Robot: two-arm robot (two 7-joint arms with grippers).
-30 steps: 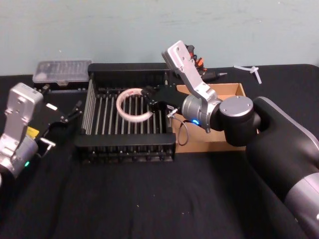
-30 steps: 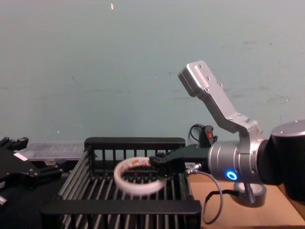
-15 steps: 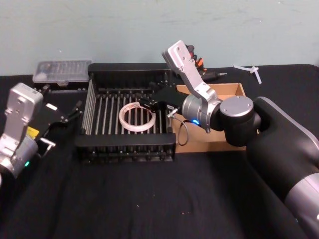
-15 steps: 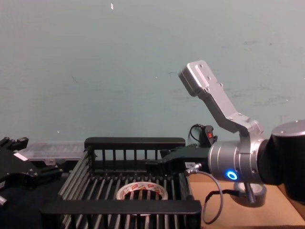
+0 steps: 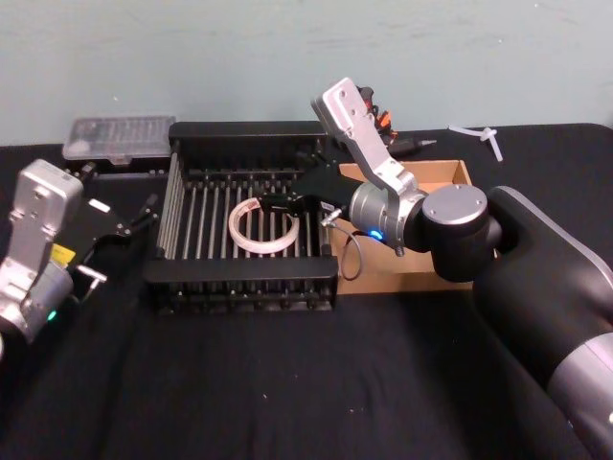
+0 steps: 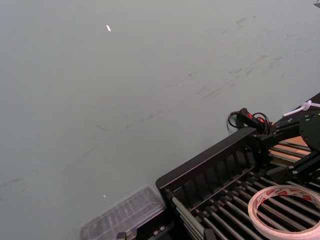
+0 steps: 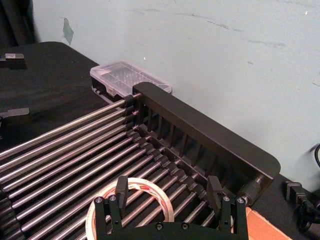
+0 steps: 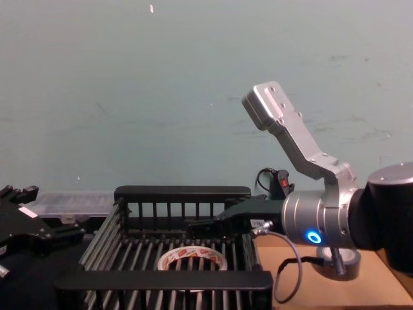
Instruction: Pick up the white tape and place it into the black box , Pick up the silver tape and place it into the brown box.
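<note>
The white tape (image 5: 262, 227) is lying flat inside the black box (image 5: 245, 133); the right hand (image 5: 278, 204) is hovering above it, fingers apart and empty. Next it needs to lift away, the silver tape (image 8: 346, 261) being already in the brown box (image 5: 450, 174). The left hand (image 5: 120, 230) is idling, its fingers apart.

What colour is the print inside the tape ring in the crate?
Red, on the white tape's inner core; clearest in the left wrist view.
</note>
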